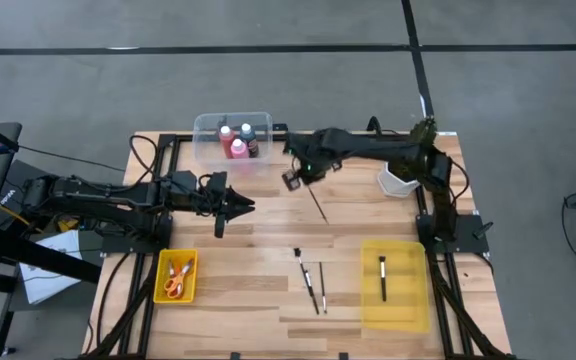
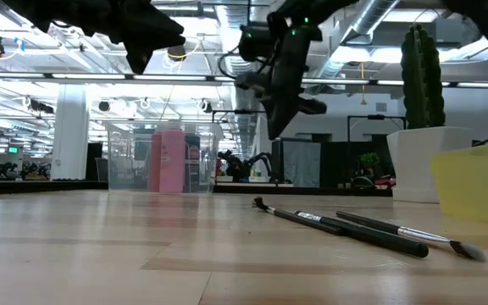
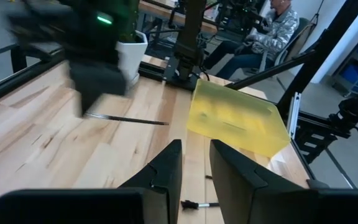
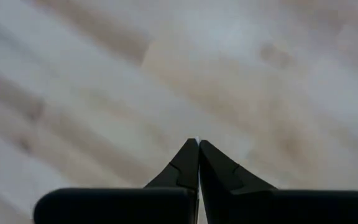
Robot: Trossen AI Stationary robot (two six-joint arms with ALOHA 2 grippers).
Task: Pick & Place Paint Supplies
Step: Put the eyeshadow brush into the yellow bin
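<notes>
ctr table (image 1: pixel 268 240) open | brushes (image 1: pixel 310 280) block front-ctr

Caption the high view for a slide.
Right gripper carries a brush above the table; left gripper hovers nearby.

Two thin dark-handled paint brushes (image 2: pixel 346 229) lie on the pale wooden surface (image 2: pixel 100 254) at lower right of centre, slanting toward the lower right, the right-hand one ending in a silver ferrule and dark grey bristles. At far right stands a translucent yellow plastic bin (image 2: pixel 477 182), and behind it a white pot (image 2: pixel 422 161) holding a tall green cactus-like plant (image 2: pixel 422 76). Left of centre, farther back, a clear plastic container (image 2: pixel 130 157) holds a pink paint bottle (image 2: pixel 169 159). A dark arm's gripper (image 2: pixel 280 114) hangs from the top centre, pointing down; another dark arm (image 2: pixel 117 21) crosses the upper left.
</notes>
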